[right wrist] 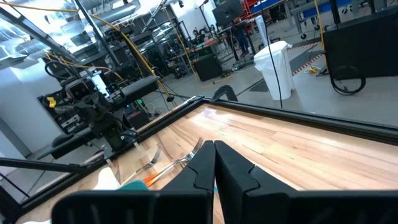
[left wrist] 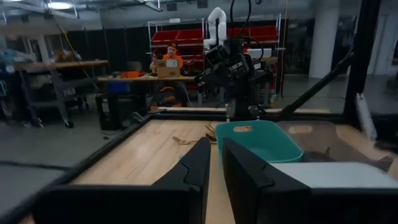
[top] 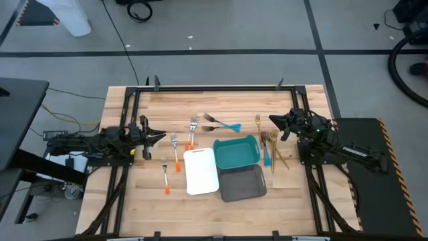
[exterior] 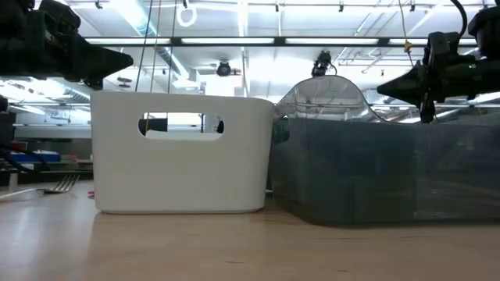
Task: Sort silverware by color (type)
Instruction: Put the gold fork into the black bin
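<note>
The surface (top: 160, 207) is pale planked wood with a smooth, faintly satin finish; the white tray (top: 200, 171) at its middle looks like matt plastic; just beside the white tray, the teal tray (top: 237, 152) is smooth plastic and the grey tray (top: 243, 184) a duller, slightly translucent plastic; the silverware (top: 192, 132) near the white tray shows bright metal heads with glossy orange handles.

Both arms matte black, boxy jointed links. Left gripper (top: 160, 135): two flat, dark, wedge-shaped fingers (left wrist: 186, 177), narrow slit between. Right gripper (top: 273, 120): same dark fingers (right wrist: 233, 168), tapered tips meeting. Black cabling along the right arm (top: 348, 152); small green light at its wrist.
</note>
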